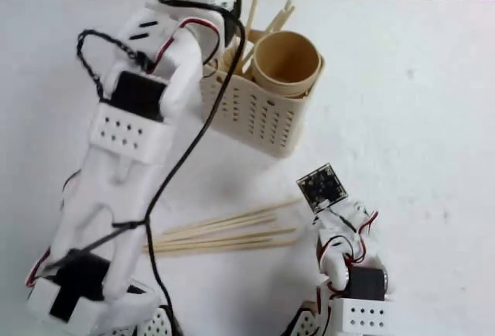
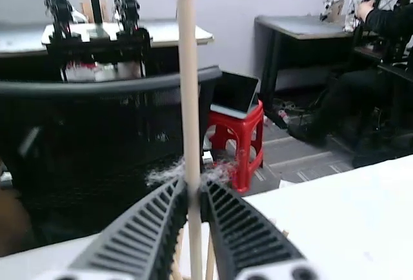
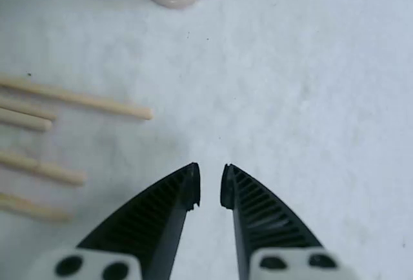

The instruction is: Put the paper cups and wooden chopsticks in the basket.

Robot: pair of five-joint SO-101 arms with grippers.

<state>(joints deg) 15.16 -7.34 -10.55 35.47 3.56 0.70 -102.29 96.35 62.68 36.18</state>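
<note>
Fingers, left gripper: clamped on chopstick; right gripper: narrow gap, empty.
Paper cup in basket; loose chopsticks near, outstanding.

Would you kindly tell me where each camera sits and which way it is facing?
High view: overhead, looking down on basket, loose chopsticks, both arms.
Left wrist view: left arm, facing the room; left gripper clamps a chopstick.
Right wrist view: right arm, facing the table; right gripper open.
Shared: high and right wrist views show the loose chopsticks.
</note>
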